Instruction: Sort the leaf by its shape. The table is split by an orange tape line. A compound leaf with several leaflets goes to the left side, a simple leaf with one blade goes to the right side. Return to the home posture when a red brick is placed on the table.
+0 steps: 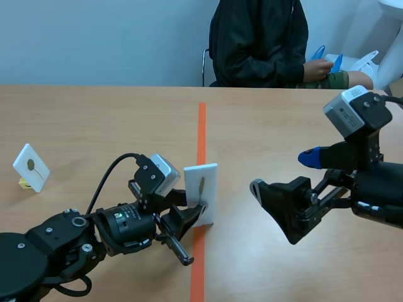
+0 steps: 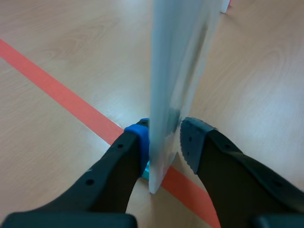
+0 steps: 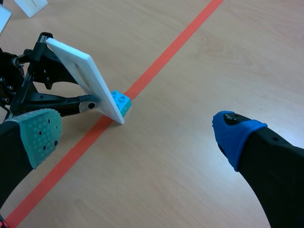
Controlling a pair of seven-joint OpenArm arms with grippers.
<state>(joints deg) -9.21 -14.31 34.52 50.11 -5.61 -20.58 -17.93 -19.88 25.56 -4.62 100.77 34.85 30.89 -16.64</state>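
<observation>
A white card [image 1: 201, 189] bearing a thin, single-bladed leaf [image 1: 201, 186] stands upright on a small blue brick base [image 3: 121, 100], right on the orange tape line [image 1: 201, 132]. My left gripper [image 1: 194, 217] is shut on the card's lower edge; in the left wrist view the card [image 2: 178, 71] sits pressed between the blue and grey-green pads of that gripper [image 2: 164, 142]. My right gripper [image 1: 283, 173] hangs open above the table, to the right of the line, with nothing between its fingers; in its own view this gripper [image 3: 137, 135] has the card [image 3: 80, 71] ahead of it.
Another white card [image 1: 31, 167] with a round leaf stands on a yellow base at the far left. A person [image 1: 258, 41] sits across the table, hands near blue items [image 1: 327, 63] and a white bag [image 1: 365, 63].
</observation>
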